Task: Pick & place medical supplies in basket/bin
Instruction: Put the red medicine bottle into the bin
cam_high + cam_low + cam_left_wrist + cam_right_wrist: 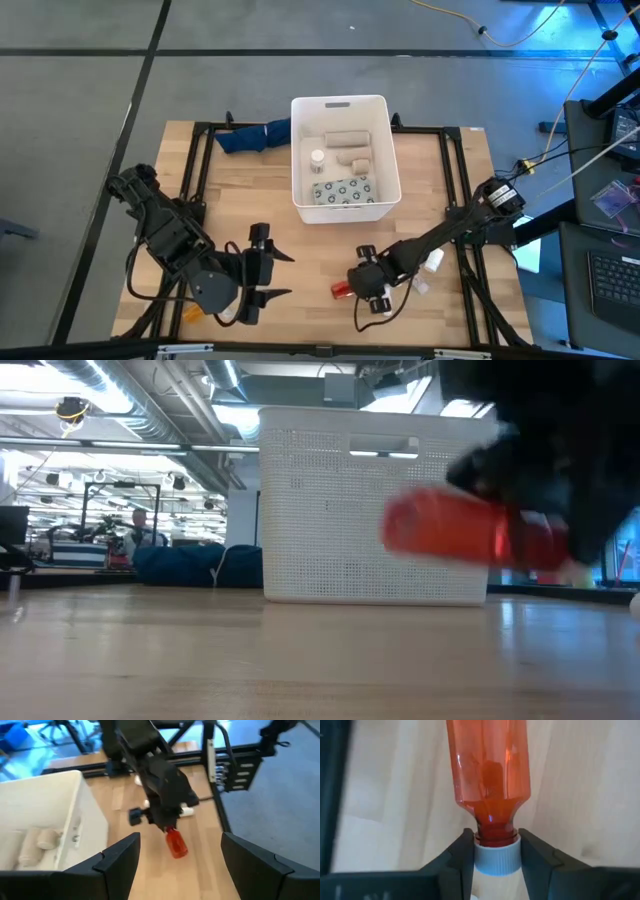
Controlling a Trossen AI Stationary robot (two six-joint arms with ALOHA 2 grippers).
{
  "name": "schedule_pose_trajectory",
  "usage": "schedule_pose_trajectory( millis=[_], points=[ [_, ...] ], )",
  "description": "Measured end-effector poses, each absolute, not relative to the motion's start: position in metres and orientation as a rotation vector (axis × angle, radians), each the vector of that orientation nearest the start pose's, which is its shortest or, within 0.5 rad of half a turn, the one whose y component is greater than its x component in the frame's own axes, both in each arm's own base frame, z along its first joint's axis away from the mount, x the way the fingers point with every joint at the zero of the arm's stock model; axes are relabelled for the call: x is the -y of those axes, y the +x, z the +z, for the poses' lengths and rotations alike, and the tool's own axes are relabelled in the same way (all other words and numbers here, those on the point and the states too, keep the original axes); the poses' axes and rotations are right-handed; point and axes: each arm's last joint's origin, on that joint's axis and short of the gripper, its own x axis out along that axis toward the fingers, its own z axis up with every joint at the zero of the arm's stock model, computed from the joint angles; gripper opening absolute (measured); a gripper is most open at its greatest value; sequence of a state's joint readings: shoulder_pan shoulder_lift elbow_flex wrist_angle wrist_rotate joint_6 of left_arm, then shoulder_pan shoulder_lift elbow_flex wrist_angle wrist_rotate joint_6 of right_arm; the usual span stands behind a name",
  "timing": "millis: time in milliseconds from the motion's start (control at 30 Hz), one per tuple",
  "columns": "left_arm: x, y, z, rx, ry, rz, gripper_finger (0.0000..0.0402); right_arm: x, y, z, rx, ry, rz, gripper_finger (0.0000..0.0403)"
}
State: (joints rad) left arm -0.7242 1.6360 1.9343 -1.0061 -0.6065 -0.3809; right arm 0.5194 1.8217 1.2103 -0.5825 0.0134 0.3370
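Translucent red bottle (489, 767), white ribbed cap (496, 859)

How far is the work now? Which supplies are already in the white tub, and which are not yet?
Done: the white tub holds beige rolls, a small white bottle and a patterned packet. In hand: the right gripper is shut on the white cap of a red bottle above the table. Left: small white items by the right arm. The left gripper waits open.

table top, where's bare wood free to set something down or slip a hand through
Bare wood lies between the white tub and both grippers, and left of the tub below the blue cloth. Crowded: around the right gripper, red bottle and white items.
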Motion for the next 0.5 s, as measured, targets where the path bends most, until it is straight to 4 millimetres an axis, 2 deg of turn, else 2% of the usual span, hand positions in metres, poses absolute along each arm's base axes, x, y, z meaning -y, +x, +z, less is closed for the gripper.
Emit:
schedule_pose_trajectory(
  millis=[233, 400, 500],
  points=[
    [0.203, 0.253, 0.436, -0.589, 0.047, -0.063, 0.027, -0.177, 0.334, 0.248, -1.132, -0.043, 0.197, 0.012],
    [0.202, 0.255, 0.437, -0.573, 0.056, -0.045, 0.0271, -0.164, 0.346, 0.305, -1.074, 0.03, 0.159, 0.0121],
    [0.197, 0.261, 0.44, -0.527, 0.108, -0.016, 0.0271, -0.155, 0.349, 0.339, -1.027, 0.092, 0.194, 0.0121]
  ],
)
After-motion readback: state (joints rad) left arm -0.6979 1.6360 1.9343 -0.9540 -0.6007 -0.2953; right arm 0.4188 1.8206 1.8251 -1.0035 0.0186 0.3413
